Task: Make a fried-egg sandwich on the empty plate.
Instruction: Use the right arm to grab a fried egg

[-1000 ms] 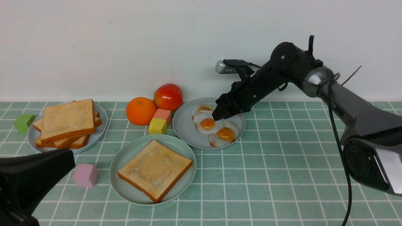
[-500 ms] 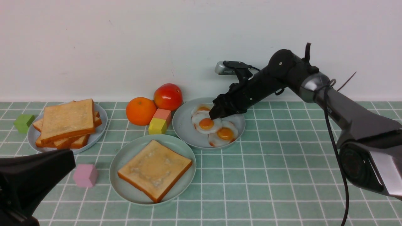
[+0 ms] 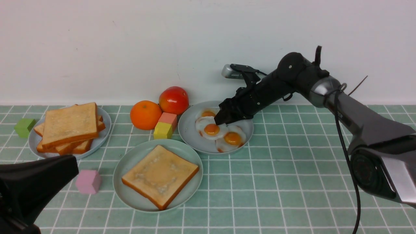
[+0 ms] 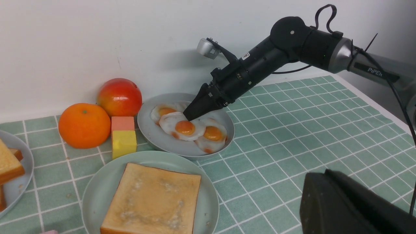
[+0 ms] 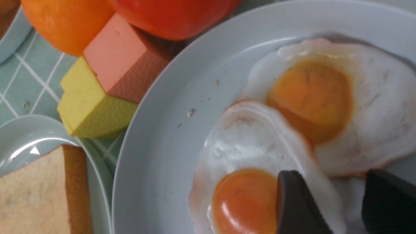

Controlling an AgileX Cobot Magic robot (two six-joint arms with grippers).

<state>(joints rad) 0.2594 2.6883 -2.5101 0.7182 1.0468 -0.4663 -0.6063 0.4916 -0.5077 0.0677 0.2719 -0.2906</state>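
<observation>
Green tiled tabletop point(image 3: 276, 182) | white wall point(image 3: 130, 48) behind | left jaws clenched | right jaws parted over egg point(image 3: 211, 129)

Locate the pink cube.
Front view: the pink cube sits on the robot's left, just left of the mint-green plate with one toast slice, not touching it.

Only one bit of actual readable text turns up here. The right arm point(image 4: 325, 55) has "PiPER" point(image 4: 374, 70) printed in small pale letters on its dark grey link, over on the far right of the scene; it shows up in the left wrist view. Further down the same arm, on the black section, there's a tiny white sticker point(image 4: 246, 56), but it's way too small to make out. The front view shows faint marks on that link too, just a blur.
</observation>
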